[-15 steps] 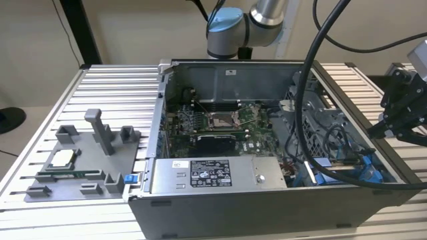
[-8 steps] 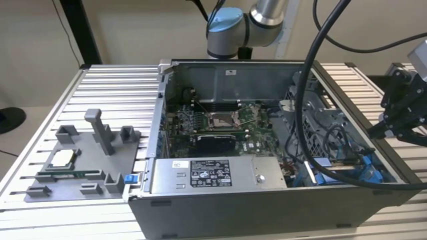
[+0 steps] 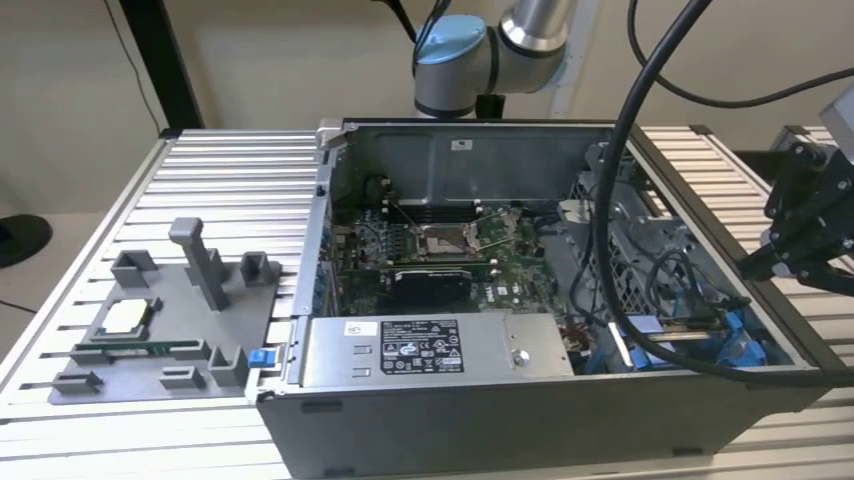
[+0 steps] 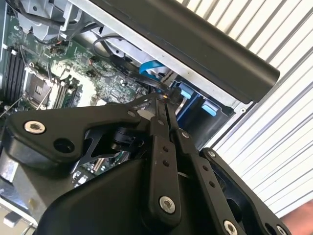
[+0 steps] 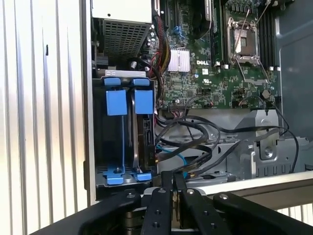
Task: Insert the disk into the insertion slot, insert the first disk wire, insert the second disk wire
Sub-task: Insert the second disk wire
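Observation:
The insertion slot [image 5: 100, 147] is the dark bay at the case's corner, with blue clips at both ends; in the exterior view it lies at the case's near right [image 3: 727, 345]. The disk [image 5: 145, 139] appears to stand on edge inside it, held by its blue carrier, label hidden. Black wires [image 5: 195, 129] and a blue one lie loose beside the bay. My gripper [image 5: 174, 178] hangs above the case rim by the bay. Its fingers are pressed together, and I see nothing between them in both wrist views [image 4: 165, 99]. In the exterior view the gripper [image 3: 763, 262] sits over the case's right wall.
The grey labelled power-supply box [image 3: 427, 350] fills the case's near side, and the motherboard [image 3: 441, 250] lies behind it. A thick black cable [image 3: 607, 200] hangs across the case. A grey fixture [image 3: 160, 320] with small parts stands on the ribbed table [image 3: 227, 180] at the exterior view's left.

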